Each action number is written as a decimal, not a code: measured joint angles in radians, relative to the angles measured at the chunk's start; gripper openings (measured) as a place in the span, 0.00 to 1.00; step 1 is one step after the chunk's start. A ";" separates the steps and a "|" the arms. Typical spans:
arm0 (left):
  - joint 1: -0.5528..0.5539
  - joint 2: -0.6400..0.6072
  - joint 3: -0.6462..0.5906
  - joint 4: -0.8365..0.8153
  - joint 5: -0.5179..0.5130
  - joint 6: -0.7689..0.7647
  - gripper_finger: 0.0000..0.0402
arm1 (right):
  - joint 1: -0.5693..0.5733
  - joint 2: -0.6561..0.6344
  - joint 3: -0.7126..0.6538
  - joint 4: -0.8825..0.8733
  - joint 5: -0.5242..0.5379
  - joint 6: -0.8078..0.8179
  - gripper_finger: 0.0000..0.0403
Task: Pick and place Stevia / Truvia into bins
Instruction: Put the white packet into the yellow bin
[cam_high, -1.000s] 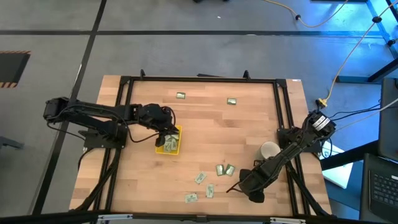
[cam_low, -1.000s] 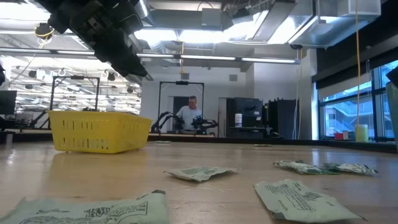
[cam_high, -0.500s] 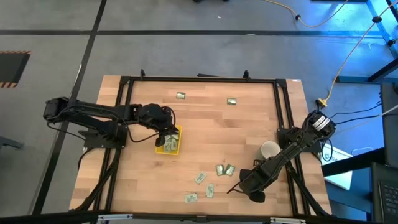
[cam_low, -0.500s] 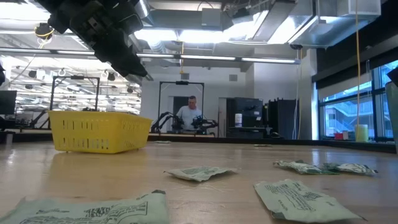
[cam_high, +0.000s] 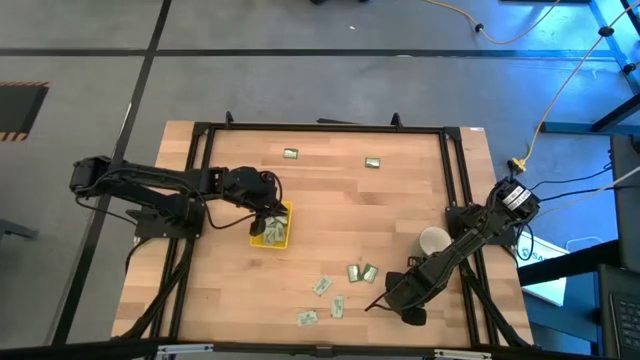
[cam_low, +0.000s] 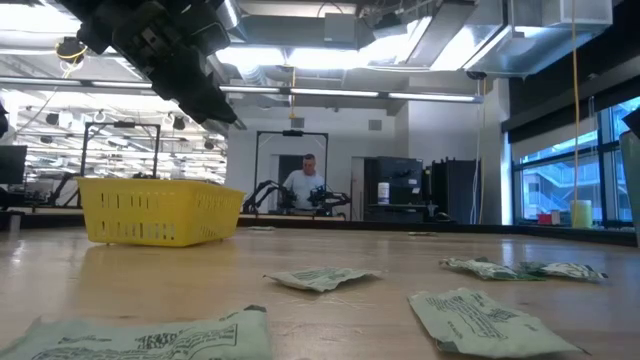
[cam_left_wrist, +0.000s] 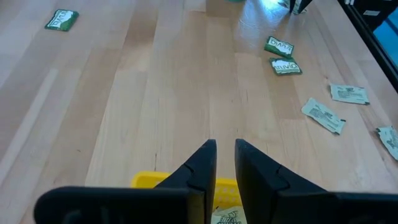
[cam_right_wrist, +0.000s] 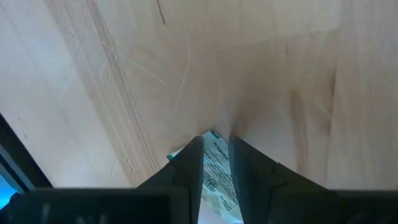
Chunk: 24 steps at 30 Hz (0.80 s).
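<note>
Your right gripper (cam_right_wrist: 216, 144) is closing on a Truvia sachet (cam_right_wrist: 219, 171), whose printed paper shows between the two dark fingers. It sits low near the table's (cam_high: 330, 190) front edge, toward the right corner, just in front of the white mug (cam_high: 433, 241). Little has shifted there over the last second: the arm is in the same pose, but the fingers are still closing and the grasp is not yet made.

Your left gripper (cam_left_wrist: 226, 148) hangs over the yellow bin (cam_high: 271, 228), left of the table's middle, fingers nearly together with only a thin gap and nothing visibly held between them. It too has not moved. Several sachets already lie in the bin under it.

Farther out, five loose sachets (cam_high: 335, 290) lie scattered near the front edge, and two more (cam_high: 291, 154) sit near the back edge. Judging from this, the task is well short of done, and the next carry runs from the front right corner across to the bin.
</note>
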 joint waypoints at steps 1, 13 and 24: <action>0.000 0.000 0.000 0.000 0.000 0.000 0.13 | 0.000 0.000 0.000 0.000 0.000 -0.001 0.20; 0.000 0.000 0.000 0.000 0.000 0.001 0.13 | 0.003 0.000 0.000 0.004 0.049 -0.001 0.20; 0.000 0.000 0.000 0.000 0.000 0.043 0.14 | 0.002 0.000 -0.002 0.006 0.058 -0.001 0.03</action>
